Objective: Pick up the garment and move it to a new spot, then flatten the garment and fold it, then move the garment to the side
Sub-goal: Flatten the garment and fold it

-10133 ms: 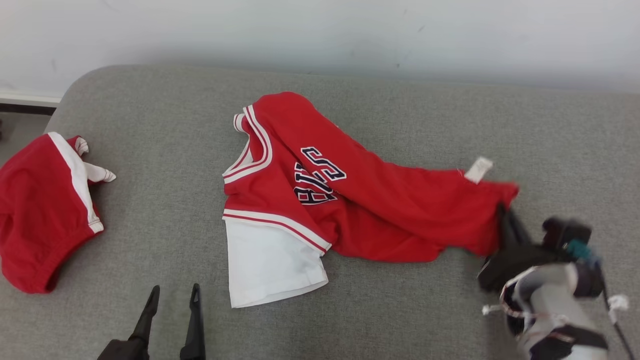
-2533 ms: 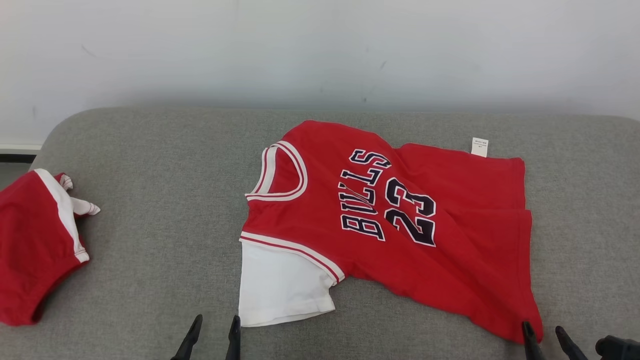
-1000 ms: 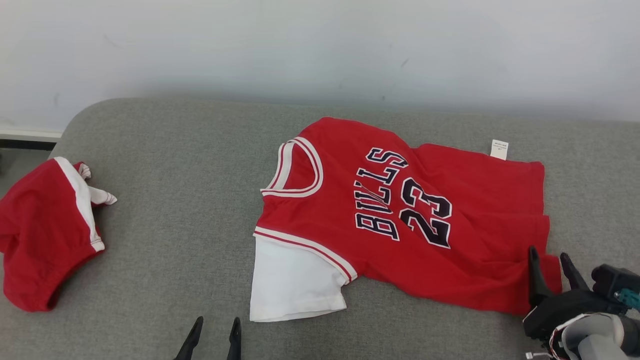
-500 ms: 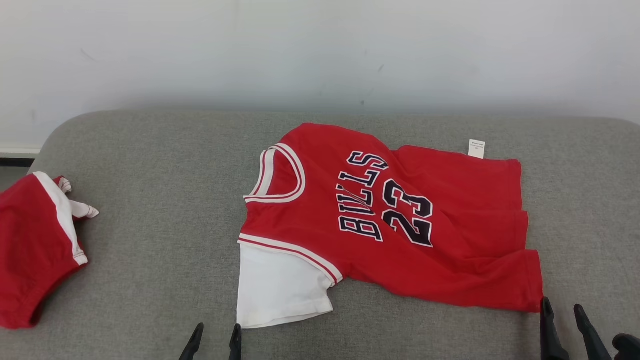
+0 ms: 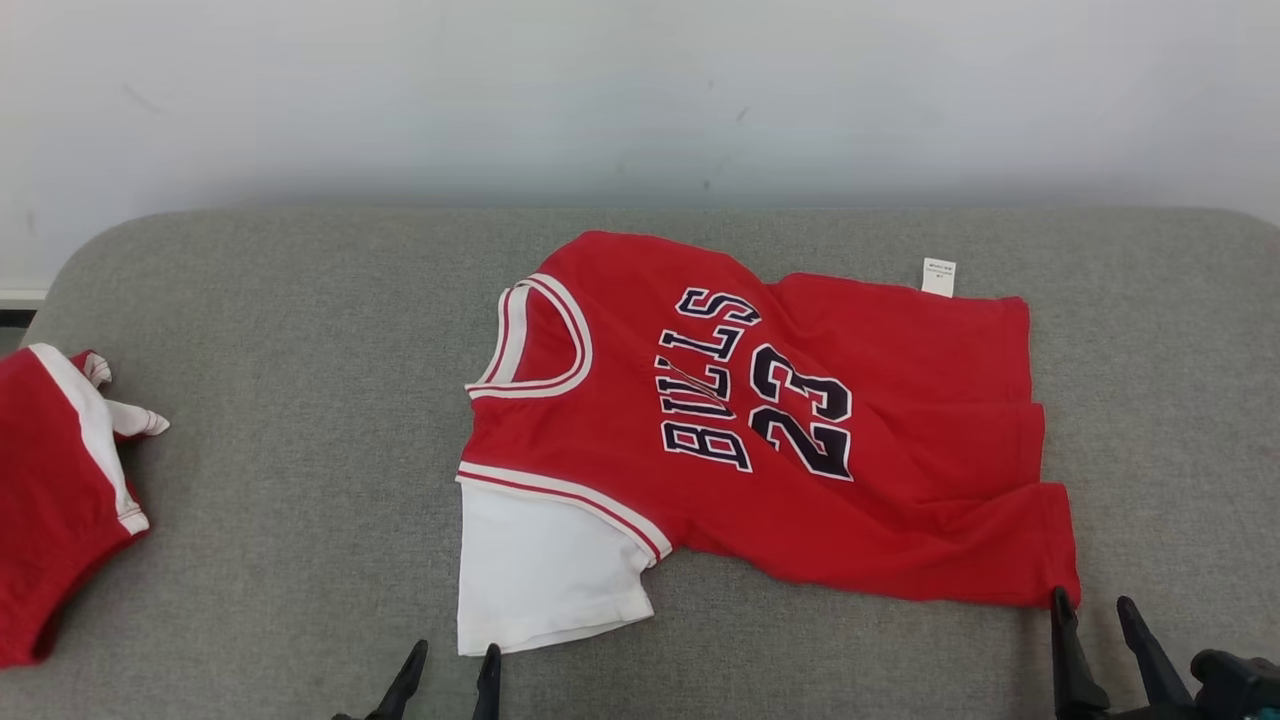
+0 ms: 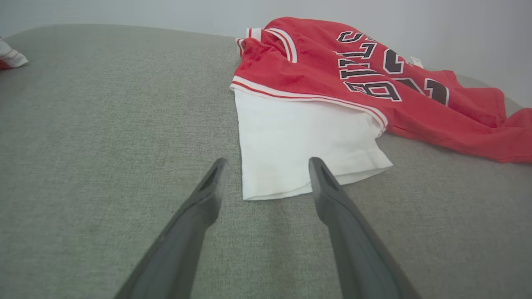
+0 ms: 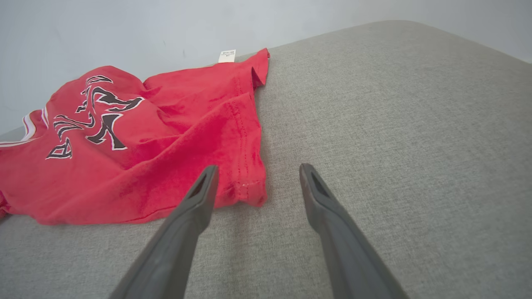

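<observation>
The garment (image 5: 800, 440) is a red jersey with dark "BULLS 23" lettering and a white sleeve (image 5: 540, 570), lying spread on the grey cushion (image 5: 300, 440) with some wrinkles near its hem. My left gripper (image 5: 450, 665) stands open just before the white sleeve (image 6: 299, 137), nothing between its fingers (image 6: 208, 195). My right gripper (image 5: 1095, 615) is open at the jersey's near right hem corner (image 7: 249, 191), its left finger (image 7: 199, 195) over the cloth's edge, holding nothing.
A second red-and-white garment (image 5: 50, 500) lies at the cushion's left edge. A pale wall (image 5: 640, 90) rises behind the cushion. Bare grey fabric stretches between the two garments and to the right of the jersey (image 7: 395, 116).
The right gripper let go of the hem corner and drew back toward me; the corner now lies flat. The head camera shifted a little. The left gripper moved as well.
</observation>
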### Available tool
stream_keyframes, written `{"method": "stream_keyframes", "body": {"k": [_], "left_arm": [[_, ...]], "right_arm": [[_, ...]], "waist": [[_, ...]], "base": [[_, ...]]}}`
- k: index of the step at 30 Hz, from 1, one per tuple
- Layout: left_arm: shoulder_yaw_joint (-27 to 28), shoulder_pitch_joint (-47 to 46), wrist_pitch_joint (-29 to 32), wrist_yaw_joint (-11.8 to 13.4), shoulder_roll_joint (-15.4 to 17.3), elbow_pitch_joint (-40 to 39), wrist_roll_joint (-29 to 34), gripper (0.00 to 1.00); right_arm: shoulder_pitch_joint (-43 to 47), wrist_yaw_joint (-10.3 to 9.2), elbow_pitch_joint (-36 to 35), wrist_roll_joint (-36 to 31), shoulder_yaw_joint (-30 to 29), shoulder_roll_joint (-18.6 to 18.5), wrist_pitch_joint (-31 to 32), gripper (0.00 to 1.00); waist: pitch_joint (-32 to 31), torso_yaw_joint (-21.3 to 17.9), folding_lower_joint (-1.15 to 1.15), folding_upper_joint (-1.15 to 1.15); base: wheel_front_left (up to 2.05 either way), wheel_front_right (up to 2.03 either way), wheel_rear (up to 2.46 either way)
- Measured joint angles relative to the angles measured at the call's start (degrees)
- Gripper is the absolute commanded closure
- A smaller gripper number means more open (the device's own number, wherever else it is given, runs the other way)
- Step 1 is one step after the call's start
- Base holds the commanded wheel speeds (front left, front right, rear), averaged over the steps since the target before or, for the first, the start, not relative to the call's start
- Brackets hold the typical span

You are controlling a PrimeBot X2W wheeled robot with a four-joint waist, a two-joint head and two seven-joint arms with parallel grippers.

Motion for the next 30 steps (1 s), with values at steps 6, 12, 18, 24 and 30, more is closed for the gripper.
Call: {"method": "stream_keyframes", "body": {"k": [6,12,18,24,30], "left_arm": [[-0.4,-3.1,0.0,-0.3,0.0,5.7,-0.8,0.0],[-2.4,-6.5,0.0,-0.3,0.3,10.4,-2.6,0.0],[-3.5,-9.0,0.0,-0.3,0.3,13.3,-4.8,0.0],[-5.6,-11.8,0.0,-0.3,0.2,17.6,-7.9,0.52],[-6.1,-12.3,0.0,-0.3,0.1,17.6,-10.8,1.0]], "right_arm": [[-2.3,0.0,1.8,-0.4,1.4,-0.4,0.0,0.0],[-4.5,0.0,4.0,-0.4,2.6,-1.0,0.0,0.0],[-6.2,0.0,6.5,0.0,3.5,-1.5,0.3,0.0],[-8.5,0.0,9.1,0.9,6.2,-1.7,0.8,1.0],[-9.2,0.0,9.2,1.9,7.8,-2.1,0.2,1.0]], "waist": [[0.6,-0.2,0.0,0.0],[1.6,-0.3,0.0,0.0],[2.7,0.2,0.0,0.0],[3.6,0.7,0.0,0.0],[2.8,0.5,0.0,0.0]], "base": [[0.0,0.0,0.0],[0.0,0.0,0.0],[0.0,0.0,0.0],[0.0,0.0,0.0],[0.0,0.0,0.0]]}}
